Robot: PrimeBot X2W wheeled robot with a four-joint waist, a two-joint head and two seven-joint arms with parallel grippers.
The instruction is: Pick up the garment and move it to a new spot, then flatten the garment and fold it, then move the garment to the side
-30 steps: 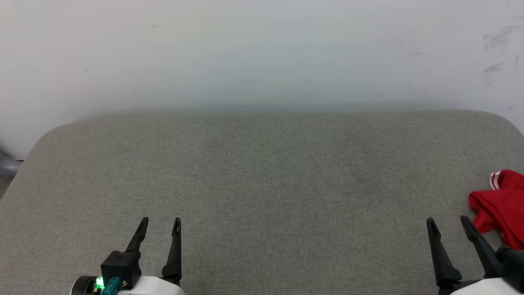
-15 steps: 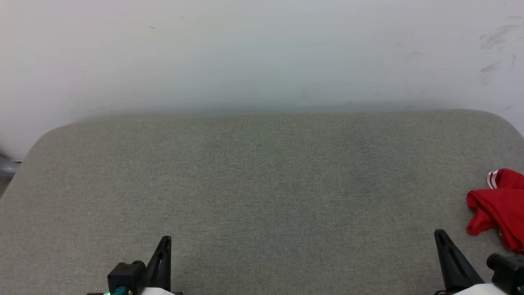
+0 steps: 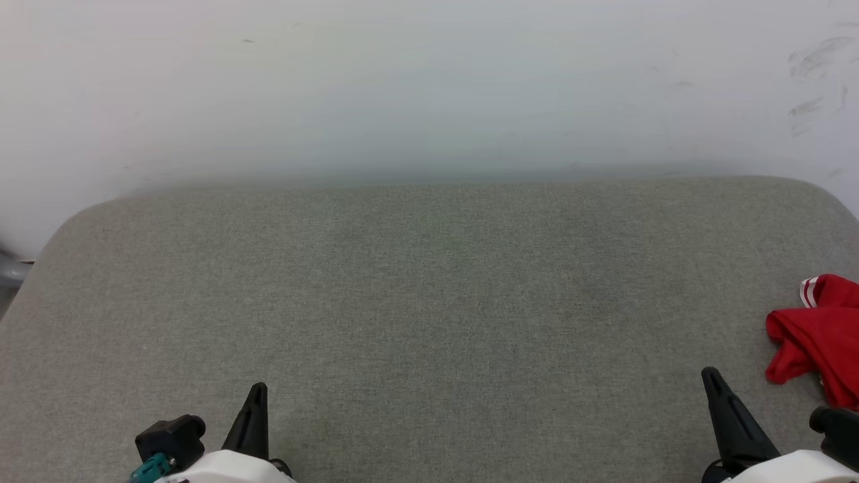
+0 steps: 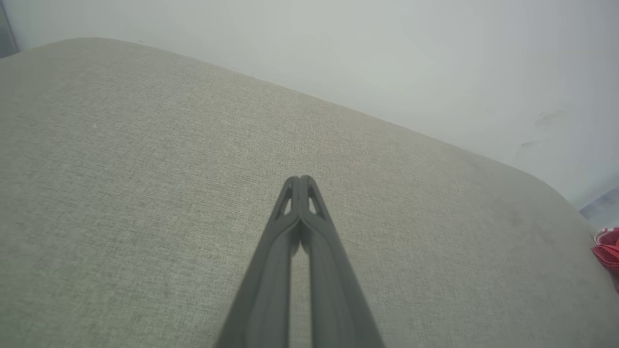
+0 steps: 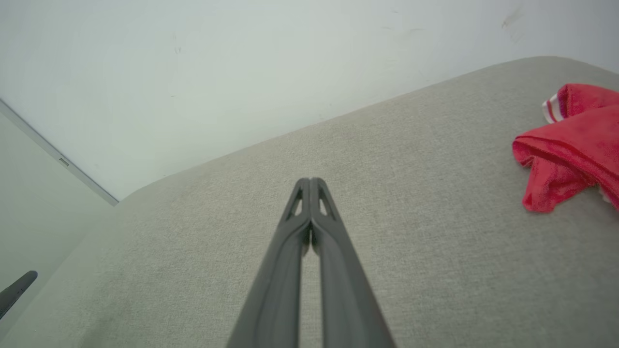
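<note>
In the head view, a broad grey upholstered cushion stretches before a pale wall that carries a few dark scuffs at the upper right. The left gripper rises at the lower left, its two dark fingers clenched into one spike over the bare fabric. The right gripper stands at the lower right, likewise clenched to a single point. The garment lies crumpled on the cushion at the right edge, a red heap with a bit of red-white striped trim at its top, just beside the right gripper yet apart from it and cut off by the frame. In the left wrist view, the left gripper shows its fingers pressed tip to tip above the cushion, and a small corner of the garment peeks in at the far right edge, well apart. In the right wrist view, the right gripper is squeezed tight in the same way, grasping nothing, and the garment sits bunched to the upper right of its tips, near the cushion's rounded far edge. The dark tip of the left gripper enters at the lower left.
</note>
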